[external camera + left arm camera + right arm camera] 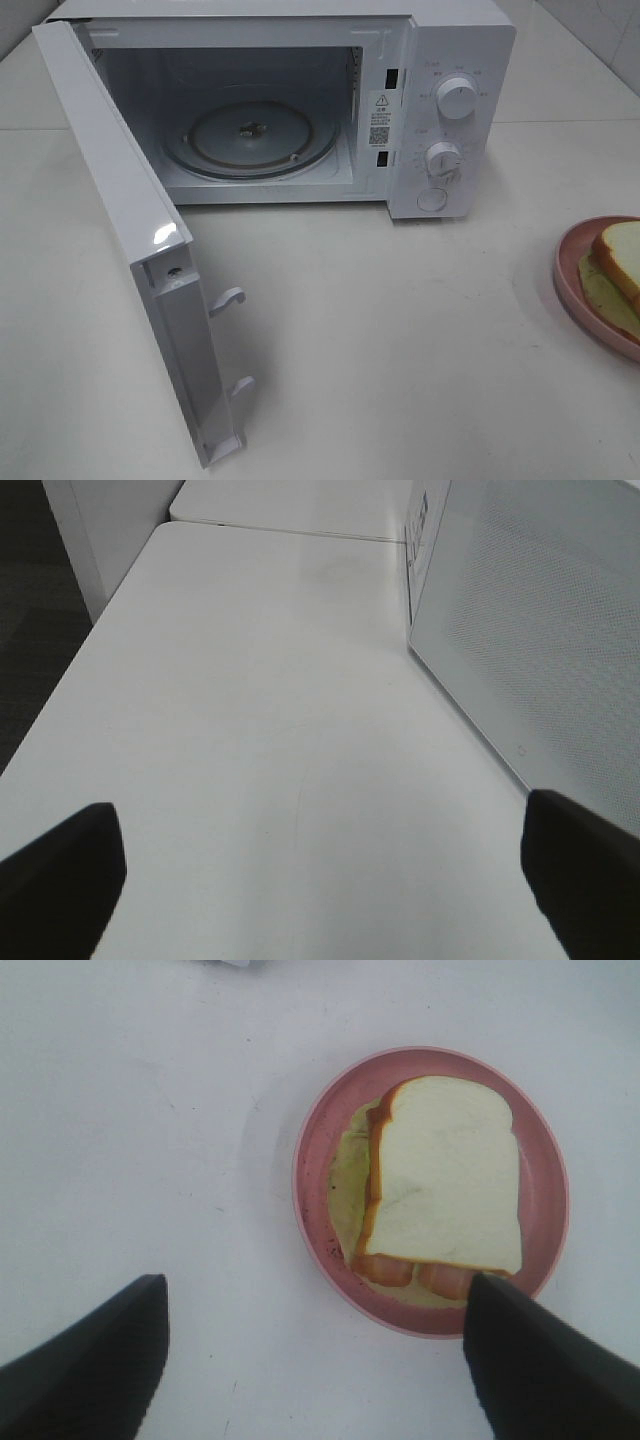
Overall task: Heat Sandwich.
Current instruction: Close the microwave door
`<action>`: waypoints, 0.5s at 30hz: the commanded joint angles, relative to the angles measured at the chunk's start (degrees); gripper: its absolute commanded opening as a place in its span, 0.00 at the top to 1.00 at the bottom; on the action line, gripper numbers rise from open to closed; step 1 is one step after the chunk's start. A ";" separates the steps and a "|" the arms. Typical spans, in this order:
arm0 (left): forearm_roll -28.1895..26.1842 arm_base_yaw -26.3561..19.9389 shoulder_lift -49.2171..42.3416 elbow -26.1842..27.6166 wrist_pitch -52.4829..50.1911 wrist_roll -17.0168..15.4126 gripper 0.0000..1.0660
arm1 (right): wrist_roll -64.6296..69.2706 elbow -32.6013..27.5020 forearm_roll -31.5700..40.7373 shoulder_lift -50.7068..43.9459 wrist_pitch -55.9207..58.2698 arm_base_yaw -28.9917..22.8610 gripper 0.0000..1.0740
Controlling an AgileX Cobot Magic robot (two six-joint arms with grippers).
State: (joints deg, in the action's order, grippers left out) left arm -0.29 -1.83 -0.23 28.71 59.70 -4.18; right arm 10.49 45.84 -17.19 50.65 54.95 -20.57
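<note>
Microwave [300,100] door open, only glass turntable [250,138] inside. Sandwich [440,1180] on pink plate [315,1150], white table [400,340]. Both arms' fingers [540,1360] wide apart, holding nothing.

plate [572,268] & sandwich [620,258] cut by exterior edge, dial labels unreadable
</note>
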 commanded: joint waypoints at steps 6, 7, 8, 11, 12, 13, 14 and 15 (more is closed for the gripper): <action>-0.52 -0.17 -1.32 -0.17 -0.46 0.00 0.03 | -1.32 0.23 1.43 -9.80 6.76 -0.11 0.29; -0.52 -0.17 -1.32 -0.17 -0.46 0.00 0.03 | -1.32 0.23 1.43 -10.71 7.51 -0.11 0.29; -0.52 -0.17 -1.32 -0.17 -0.46 0.00 0.03 | -1.32 0.23 1.43 -11.63 8.08 -0.11 0.29; -0.52 -0.17 -1.32 -0.17 -0.46 0.00 0.03 | -1.32 0.23 1.43 -13.81 9.45 -0.11 0.29; -0.52 -0.17 -1.32 -0.17 -0.46 0.00 0.03 | -1.32 0.23 1.43 -14.38 9.91 -0.11 0.29; -0.52 -0.17 -1.32 -0.17 -0.46 0.00 0.03 | -1.32 0.23 1.43 -15.58 11.00 -0.11 0.29; -0.52 -0.17 -1.32 -0.17 -0.46 0.00 0.03 | -1.32 0.23 1.43 -15.58 11.00 -0.11 0.29; -0.52 -0.17 -1.32 -0.17 -0.46 0.00 0.03 | -1.32 0.23 1.43 -15.93 11.52 -0.11 0.29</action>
State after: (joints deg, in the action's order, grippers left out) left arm -0.29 -1.83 -0.23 28.71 59.70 -4.18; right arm 10.20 45.84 -15.70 35.64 65.37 -20.57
